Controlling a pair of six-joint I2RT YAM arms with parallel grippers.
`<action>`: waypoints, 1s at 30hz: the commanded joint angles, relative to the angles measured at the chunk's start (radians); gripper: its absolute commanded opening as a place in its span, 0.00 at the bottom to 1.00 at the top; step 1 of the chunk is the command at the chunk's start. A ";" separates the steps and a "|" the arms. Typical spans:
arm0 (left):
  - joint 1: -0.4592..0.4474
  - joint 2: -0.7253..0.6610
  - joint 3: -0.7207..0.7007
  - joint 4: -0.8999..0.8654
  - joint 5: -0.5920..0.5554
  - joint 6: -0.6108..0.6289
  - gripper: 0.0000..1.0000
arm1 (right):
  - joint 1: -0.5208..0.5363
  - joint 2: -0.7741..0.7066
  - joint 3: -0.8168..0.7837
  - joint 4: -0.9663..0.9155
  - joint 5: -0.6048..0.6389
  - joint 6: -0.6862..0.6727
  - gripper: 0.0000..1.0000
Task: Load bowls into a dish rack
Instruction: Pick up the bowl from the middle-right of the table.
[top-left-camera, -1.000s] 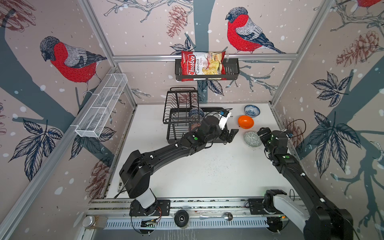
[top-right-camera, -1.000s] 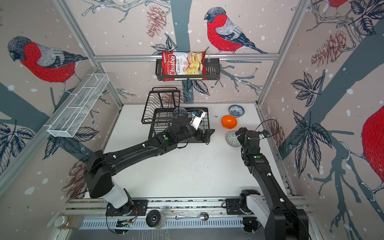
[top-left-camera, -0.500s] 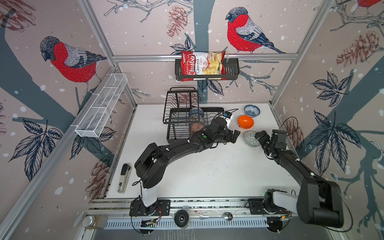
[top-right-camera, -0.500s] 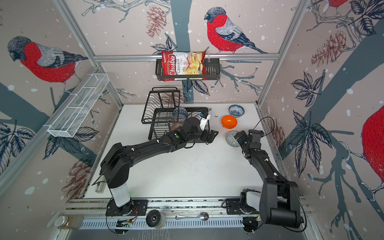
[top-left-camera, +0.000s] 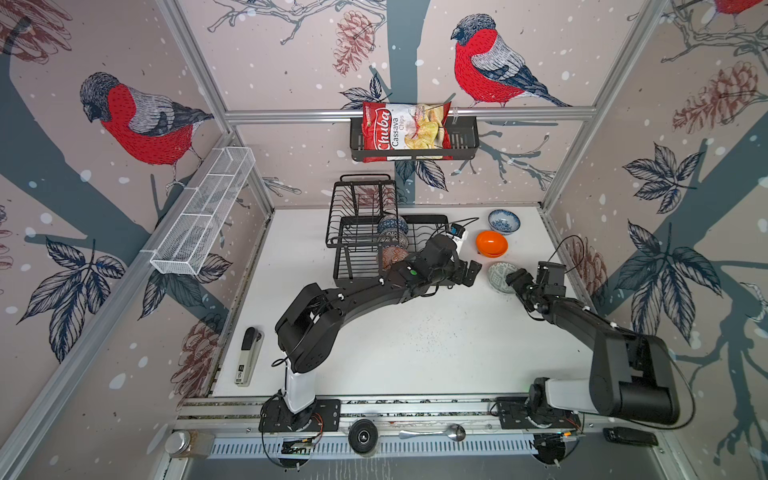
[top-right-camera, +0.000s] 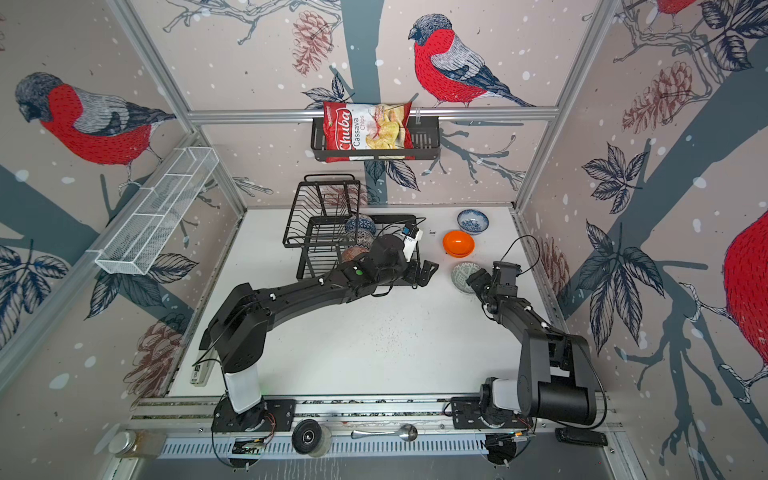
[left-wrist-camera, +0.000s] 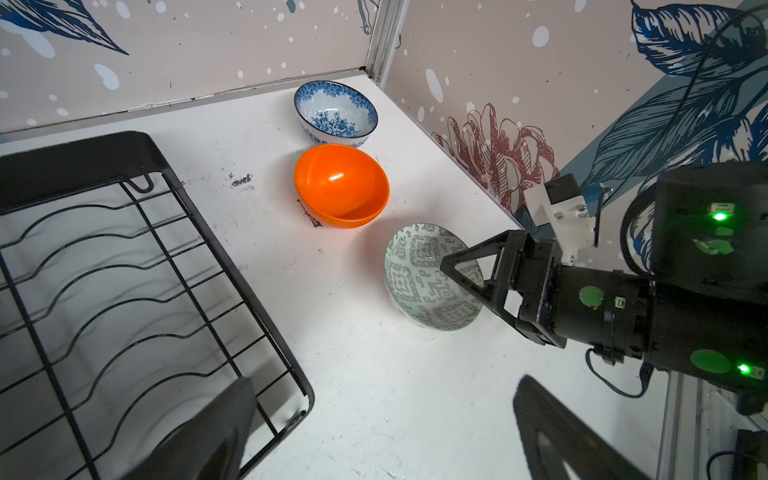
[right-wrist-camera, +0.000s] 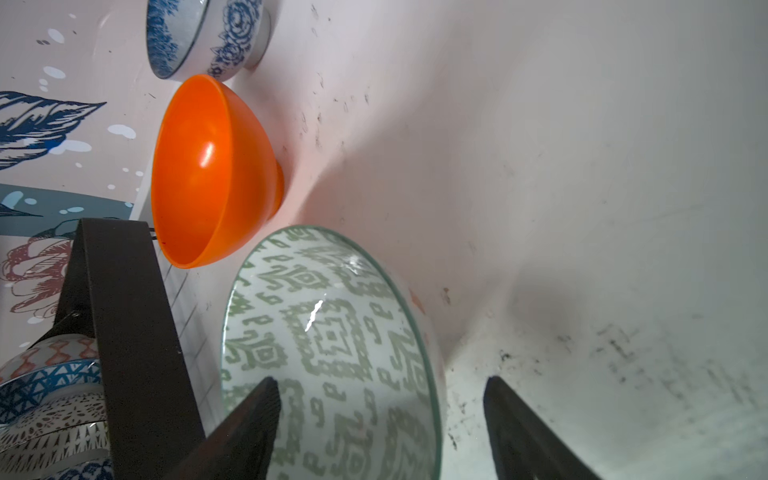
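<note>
Three bowls stand in a row at the table's right. The white one with blue flowers (top-left-camera: 503, 221) (left-wrist-camera: 334, 110) is farthest, then the plain orange one (top-left-camera: 491, 243) (left-wrist-camera: 340, 187), and the grey-green patterned one (top-left-camera: 500, 276) (right-wrist-camera: 332, 353) is nearest. My right gripper (top-left-camera: 513, 278) (right-wrist-camera: 380, 380) straddles the grey-green bowl's near rim. One finger is inside and one outside, with a gap showing, so it is open. The black wire dish rack (left-wrist-camera: 75, 166) holds three bowls on edge (top-left-camera: 392, 241). My left gripper (top-left-camera: 469, 272) (left-wrist-camera: 384, 382) hangs open and empty over the table by the rack's corner.
The right wall runs close behind the three bowls. A stapler (top-left-camera: 249, 355) lies by the left wall. On the walls hang a white mesh basket (top-left-camera: 203, 212) and a black shelf basket with a chips bag (top-left-camera: 407, 131). A spoon (top-left-camera: 432, 432) rests on the front rail.
My right gripper has come down over the grey-green bowl's rim and its jaws have narrowed. My left arm has swung, uncovering the stapler; its gripper has come down a little by the rack's corner.
</note>
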 joint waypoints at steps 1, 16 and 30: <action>-0.001 -0.002 0.005 0.000 0.008 0.000 0.97 | -0.002 0.019 0.001 0.049 -0.016 -0.017 0.70; -0.004 0.004 0.018 -0.017 -0.016 -0.007 0.97 | -0.006 0.053 -0.014 0.068 -0.028 -0.025 0.36; -0.004 0.004 0.017 -0.021 -0.023 -0.017 0.97 | -0.006 0.040 -0.025 0.071 -0.034 -0.020 0.19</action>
